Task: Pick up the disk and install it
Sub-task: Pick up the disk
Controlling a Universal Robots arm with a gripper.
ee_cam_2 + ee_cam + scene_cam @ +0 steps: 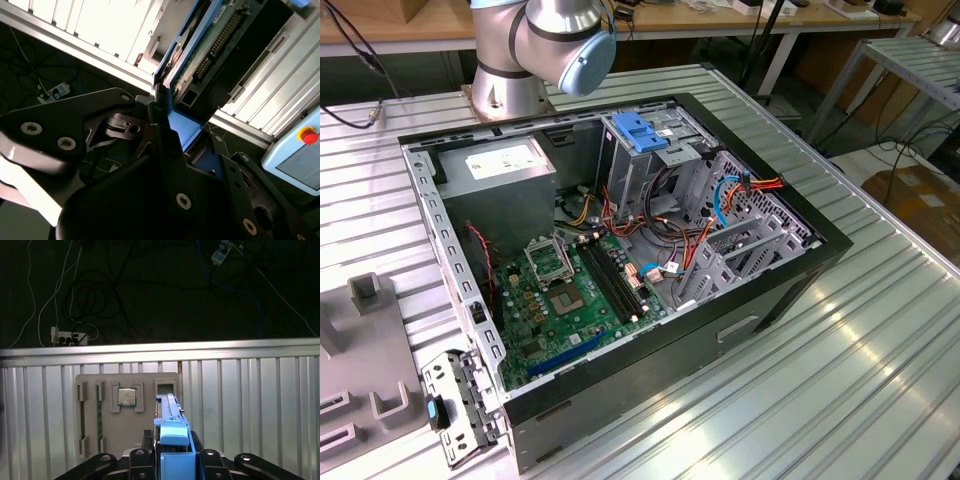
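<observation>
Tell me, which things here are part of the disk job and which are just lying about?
Part of the job: the disk, clamped in the gripper; the open computer case with its drive cage.

Lying about: grey tray with processor chip and memory sticks; power strip on the floor; red stop button.

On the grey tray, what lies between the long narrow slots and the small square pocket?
A square processor chip lies there, in its own frame, as the first wrist view shows.
</observation>
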